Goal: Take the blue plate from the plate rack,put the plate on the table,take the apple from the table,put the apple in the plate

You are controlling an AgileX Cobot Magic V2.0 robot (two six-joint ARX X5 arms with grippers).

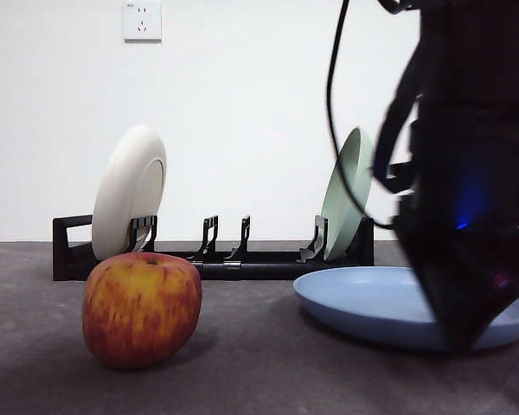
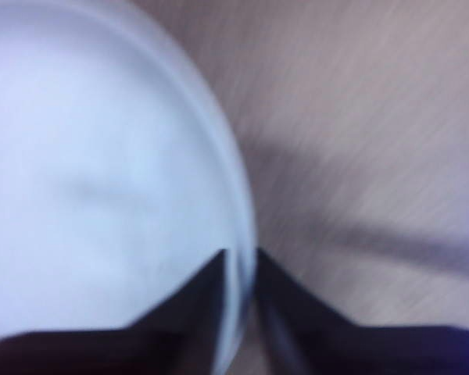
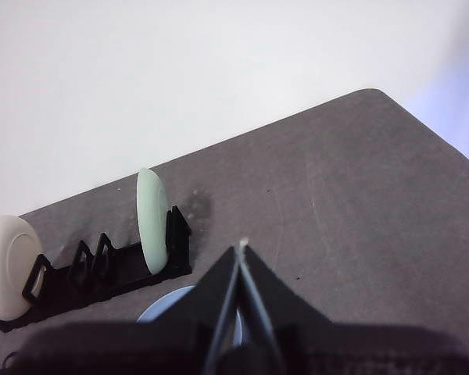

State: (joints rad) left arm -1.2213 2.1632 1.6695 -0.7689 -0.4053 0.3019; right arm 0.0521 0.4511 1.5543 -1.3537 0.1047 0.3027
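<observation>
The blue plate (image 1: pixel 372 303) lies flat on the table (image 1: pixel 259 372) at the right, in front of the plate rack (image 1: pixel 242 259). My left gripper (image 1: pixel 457 341) is opening to let go of the plate's near right rim. The blurred left wrist view shows its jaws (image 2: pixel 241 262) close together with the rim of the blue plate (image 2: pixel 102 172) between them. The apple (image 1: pixel 141 309) stands alone at the front left, well apart from the plate. My right gripper (image 3: pixel 241 248) is held high over the table, shut and holding nothing, with a sliver of the blue plate (image 3: pixel 168 311) below it.
A beige plate (image 1: pixel 128 190) stands in the rack's left end by the loop handle. A pale green plate (image 1: pixel 346 194) stands in its right end, just behind the blue plate. A black cable (image 1: pixel 333 95) hangs beside the arm. The wall is close behind the rack.
</observation>
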